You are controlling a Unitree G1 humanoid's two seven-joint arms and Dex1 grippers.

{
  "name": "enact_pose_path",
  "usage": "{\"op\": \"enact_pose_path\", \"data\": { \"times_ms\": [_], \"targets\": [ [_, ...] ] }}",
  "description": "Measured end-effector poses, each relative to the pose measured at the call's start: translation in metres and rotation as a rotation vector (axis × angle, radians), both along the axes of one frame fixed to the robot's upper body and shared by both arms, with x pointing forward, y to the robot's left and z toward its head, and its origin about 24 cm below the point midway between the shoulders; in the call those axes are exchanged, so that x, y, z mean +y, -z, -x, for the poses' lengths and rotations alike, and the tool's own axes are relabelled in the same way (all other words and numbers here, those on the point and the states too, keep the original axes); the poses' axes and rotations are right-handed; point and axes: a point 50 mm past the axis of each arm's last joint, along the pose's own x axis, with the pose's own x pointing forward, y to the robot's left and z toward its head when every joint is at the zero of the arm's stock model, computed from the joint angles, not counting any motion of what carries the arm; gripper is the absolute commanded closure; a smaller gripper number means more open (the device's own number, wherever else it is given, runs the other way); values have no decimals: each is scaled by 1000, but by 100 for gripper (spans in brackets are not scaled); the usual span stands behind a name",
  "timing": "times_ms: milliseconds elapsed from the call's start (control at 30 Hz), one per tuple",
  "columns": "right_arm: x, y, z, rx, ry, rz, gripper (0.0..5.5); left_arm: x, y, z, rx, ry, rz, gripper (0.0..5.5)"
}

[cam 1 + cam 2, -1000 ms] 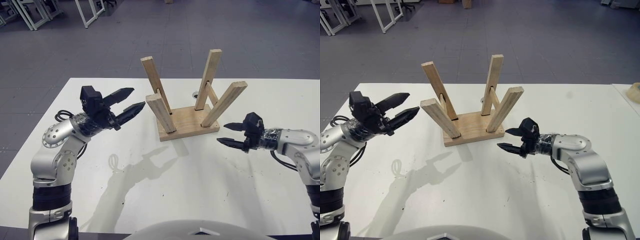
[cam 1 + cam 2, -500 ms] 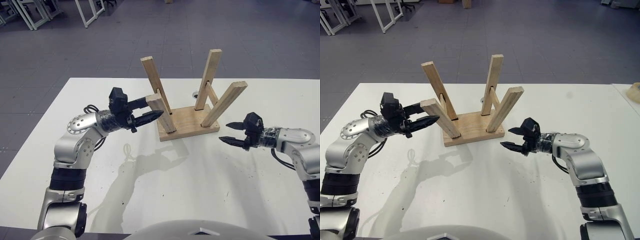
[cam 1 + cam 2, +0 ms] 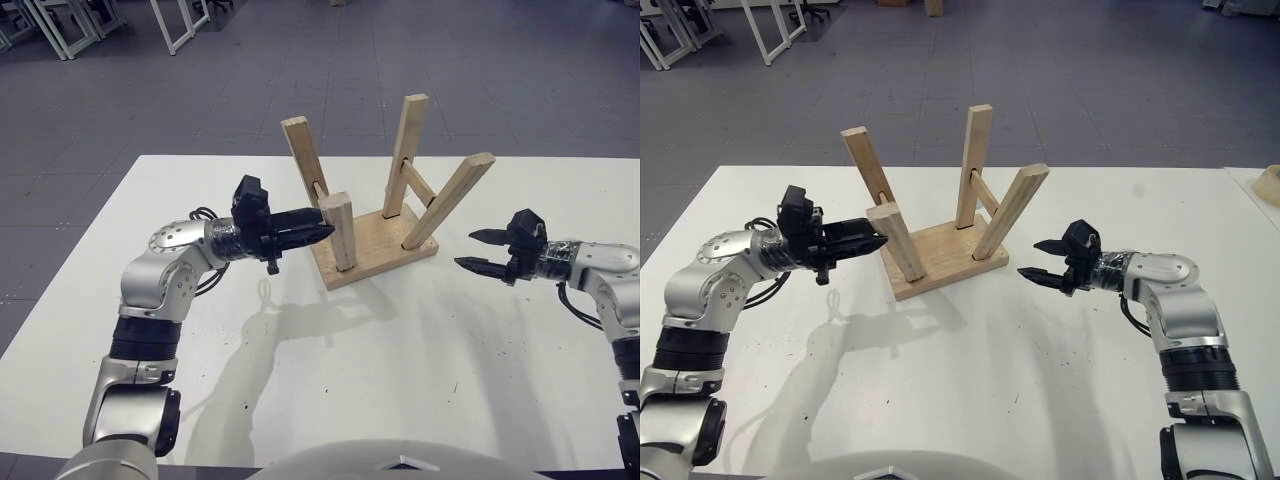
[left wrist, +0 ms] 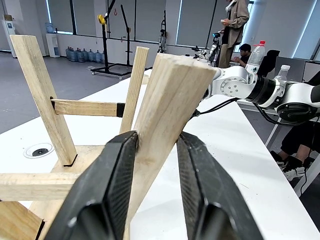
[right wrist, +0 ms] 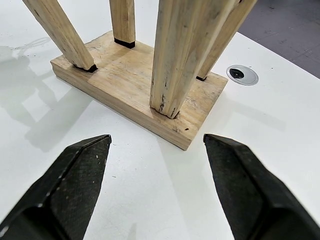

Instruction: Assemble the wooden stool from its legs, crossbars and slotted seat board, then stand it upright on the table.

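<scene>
The wooden stool [image 3: 383,247] lies upside down on the white table [image 3: 330,400], seat board flat and four legs pointing up, with crossbars [image 4: 85,107] joining them. My left gripper [image 3: 322,232] is shut on the near-left leg [image 3: 340,228]; in the left wrist view its fingers [image 4: 112,190] press both sides of that leg [image 4: 170,100]. My right gripper [image 3: 464,249] hovers open just right of the seat board, a short gap away. In the right wrist view its fingers [image 5: 75,180] spread wide before the seat board [image 5: 130,85].
A round cable grommet [image 5: 242,74] is set in the table behind the stool. A pale wooden object [image 3: 1270,185] sits at the far right edge. The table's near half in front of the stool is bare white surface.
My left gripper has moved right from the table's left side and closed on the near-left leg. The stool has turned slightly. My right gripper has drawn back to the right.
</scene>
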Motion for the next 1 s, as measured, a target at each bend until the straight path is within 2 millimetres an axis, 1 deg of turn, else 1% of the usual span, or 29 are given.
{"op": "enact_pose_path", "data": {
  "times_ms": [133,200,300,367,433,500,567,600,633,667,700,733,767,833,867,900,933,1000],
  "targets": [
    [1,0,0,0,-4,0,208,-1,3,9,-16,-4,1,430],
    [3,3,5,16,-33,1,208,2,5,12,-19,-15,4,430],
    [16,14,22,101,-112,-9,208,10,6,17,-25,-44,-2,430],
    [29,14,31,118,-166,-27,208,14,6,23,-29,-56,-12,430],
    [38,13,34,112,-183,-33,208,20,8,31,-30,-78,-20,430],
    [45,14,33,95,-161,-50,208,26,10,39,-21,-117,-9,430],
    [49,18,31,93,-123,-50,208,32,10,46,-17,-141,-5,430],
    [49,19,31,91,-111,-46,208,34,9,47,-19,-150,-12,402],
    [48,19,31,92,-102,-44,208,35,7,47,-18,-160,-12,390],
    [48,20,32,93,-100,-43,208,36,9,47,0,-174,-22,367],
    [48,21,33,97,-90,-42,208,40,16,48,37,-196,-35,348],
    [47,22,33,99,-82,-41,208,40,17,49,42,-193,-35,327],
    [47,22,33,100,-80,-40,208,40,17,50,39,-184,-34,318],
    [47,22,32,99,-75,-39,208,38,14,53,33,-149,-27,280],
    [47,22,32,99,-75,-39,208,39,13,55,34,-146,-18,280],
    [47,22,32,101,-73,-39,208,43,10,58,39,-155,-11,280],
    [47,23,32,103,-72,-39,208,52,5,62,37,-181,-3,280],
    [46,24,33,107,-69,-37,208,78,-13,68,-4,-276,-11,280]
  ]
}}
